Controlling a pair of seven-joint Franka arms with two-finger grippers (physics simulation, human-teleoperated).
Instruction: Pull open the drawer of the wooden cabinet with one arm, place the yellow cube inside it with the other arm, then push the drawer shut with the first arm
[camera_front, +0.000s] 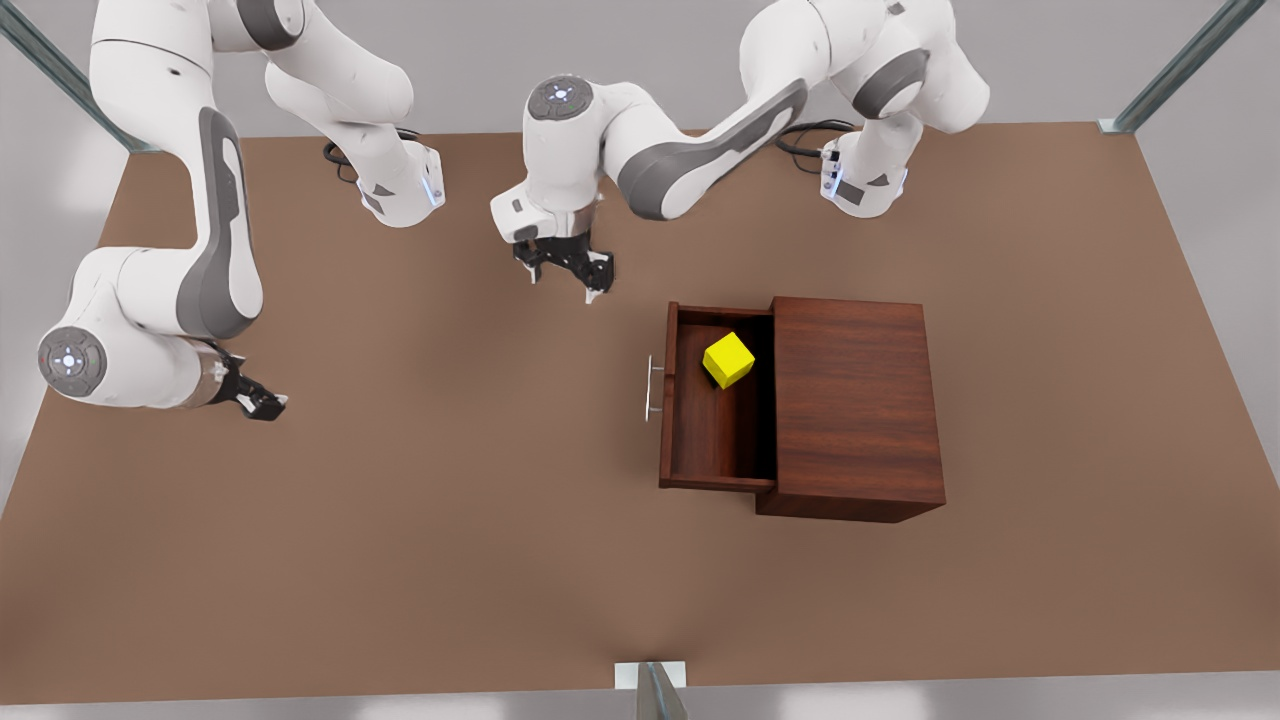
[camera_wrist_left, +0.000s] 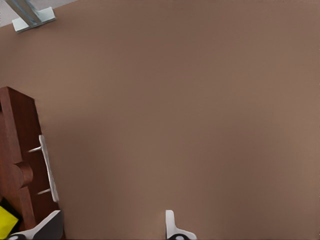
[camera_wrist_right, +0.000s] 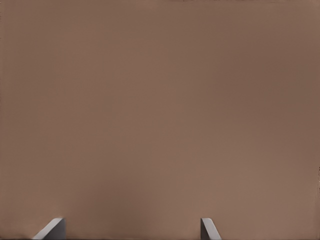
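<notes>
Brown matte worktop (camera_front: 400, 560), plain and flat, under 2 white arms; pale grey floor around it, metal frame struts at the far corners and a small bracket at the near edge.

Wooden cabinet (camera_front: 855, 400) standing right of centre on the worktop, dark reddish-brown with visible grain. Drawer (camera_front: 715, 430) pulled out toward the front view's left, silver bar handle (camera_front: 655, 388) on its front. Yellow cube (camera_front: 728, 360) resting inside the drawer, in its far part, just beside the cabinet's front edge.

Left tool (camera_front: 565, 270) hanging above bare worktop, just beyond and left of the drawer, near the handle; fingers (camera_wrist_left: 172, 227) spread, nothing between them. Drawer front and handle visible in the left wrist view.

Right tool (camera_front: 262, 402) waiting at the front view's left, over bare worktop, well apart from cabinet and cube; fingers (camera_wrist_right: 210, 229) spread wide, holding nothing.
</notes>
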